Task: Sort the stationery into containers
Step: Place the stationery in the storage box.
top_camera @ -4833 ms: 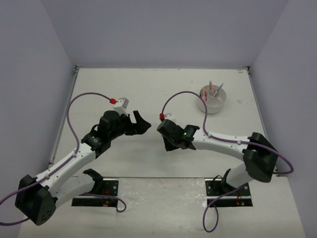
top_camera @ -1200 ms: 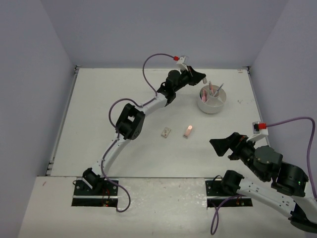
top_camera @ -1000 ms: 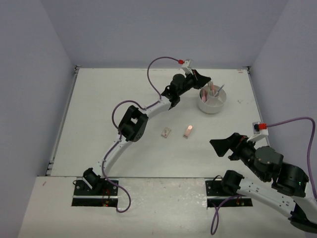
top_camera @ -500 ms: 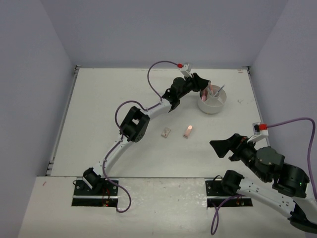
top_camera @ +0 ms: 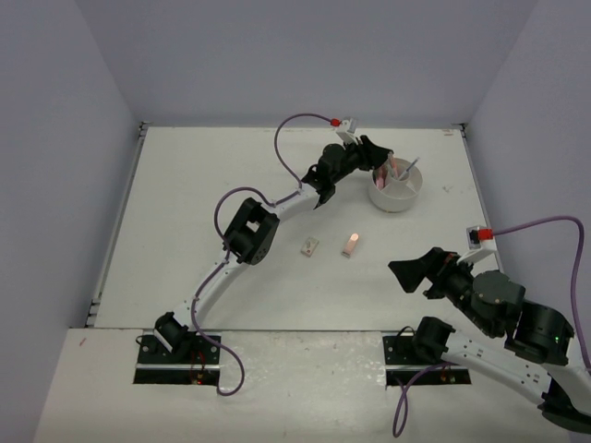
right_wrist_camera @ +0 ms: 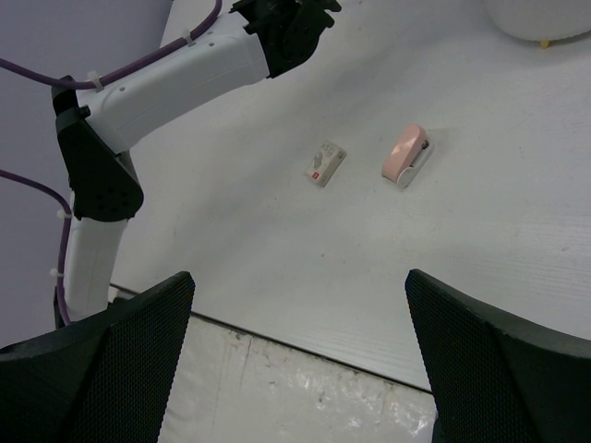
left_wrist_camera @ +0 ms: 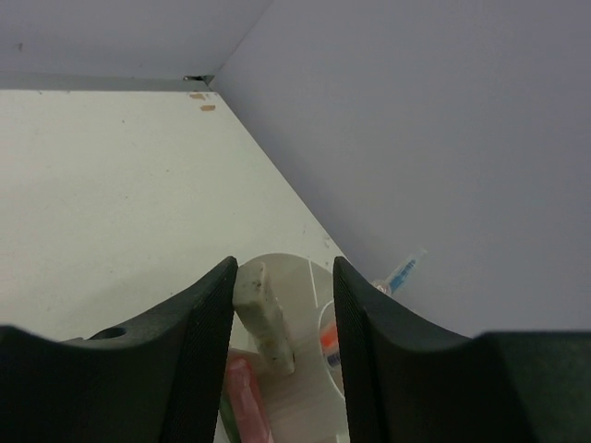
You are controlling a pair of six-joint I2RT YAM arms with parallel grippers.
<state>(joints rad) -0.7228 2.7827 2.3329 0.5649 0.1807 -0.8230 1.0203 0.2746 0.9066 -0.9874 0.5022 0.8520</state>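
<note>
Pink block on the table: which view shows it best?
Right wrist view: the pink block lies large and unobstructed, its rounded end clear. The top view shows it only as a small pinkish speck; the left wrist view does not show it.

White tabletop (top_camera: 185, 203), faintly speckled. Grey-lilac walls (top_camera: 305, 55) stand along tabletop's left, far and right edges. Tan marks (left_wrist_camera: 207, 108) at tabletop's far corner.
</note>
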